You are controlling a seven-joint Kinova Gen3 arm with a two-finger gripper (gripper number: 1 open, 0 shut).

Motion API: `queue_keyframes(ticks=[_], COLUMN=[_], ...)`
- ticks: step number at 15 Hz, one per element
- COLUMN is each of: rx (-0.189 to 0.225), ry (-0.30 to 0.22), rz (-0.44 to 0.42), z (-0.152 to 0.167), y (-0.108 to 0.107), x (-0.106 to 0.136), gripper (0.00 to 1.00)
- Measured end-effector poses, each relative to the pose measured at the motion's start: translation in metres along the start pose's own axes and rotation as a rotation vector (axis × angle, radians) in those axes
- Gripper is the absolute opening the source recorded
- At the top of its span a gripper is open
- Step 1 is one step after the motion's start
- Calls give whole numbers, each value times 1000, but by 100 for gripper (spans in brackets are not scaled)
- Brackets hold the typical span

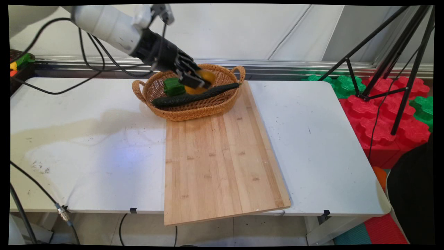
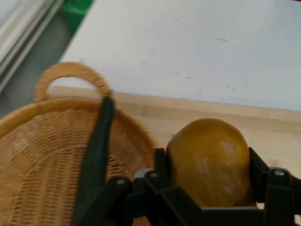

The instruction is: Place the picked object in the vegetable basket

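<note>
hand (image 1: 196,81) clamped on a yellow-orange fruit (image 2: 209,162), poised over the far-right part of the wicker basket (image 1: 204,109). just below it, a long dark cucumber (image 1: 194,97) lying across the basket, rim to rim, beside a green block (image 1: 173,86).

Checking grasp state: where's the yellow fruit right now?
The yellow fruit sits between the gripper fingers over the wicker basket at the table's far side, just above the cucumber and right of the green block.
</note>
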Motion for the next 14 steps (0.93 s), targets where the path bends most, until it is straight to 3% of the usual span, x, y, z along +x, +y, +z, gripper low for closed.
queue_keyframes(ticks=[7,14], rx=[95,175], ry=[16,-21], rz=[-58,-87], z=[-18,9], y=[-46,-93], x=[-13,-24], gripper=[0,0])
